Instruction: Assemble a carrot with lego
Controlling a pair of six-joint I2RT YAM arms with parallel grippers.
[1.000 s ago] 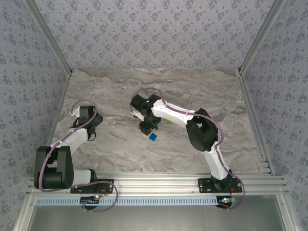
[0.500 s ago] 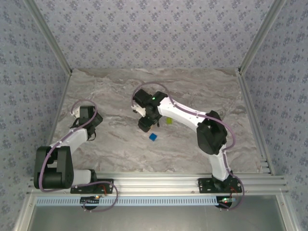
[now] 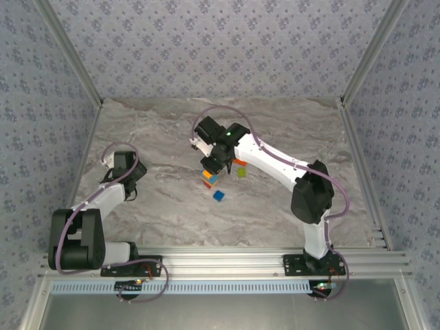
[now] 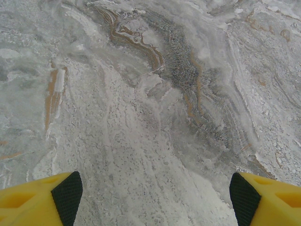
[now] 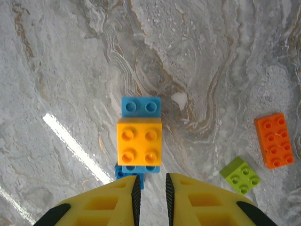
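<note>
R hand (image 5: 151, 182) backed off, clenched empty; orange-blue carrot stack (image 5: 139, 141) left on counter (image 5: 211, 56) at 12 o'clock. L hand (image 4: 150, 195) released, idle. Pressing the stack next, prob.

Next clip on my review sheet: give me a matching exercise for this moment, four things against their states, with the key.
Things:
1. left gripper
2. right gripper
3. yellow-orange brick
4. lime green brick

States:
A. lying alone on the table, joined to nothing
B. jaws shut, nothing between them
C. stacked on blue lego
D. jaws wide open over bare table

Pairs: 1-D, 2-B, 3-C, 4-A.
</note>
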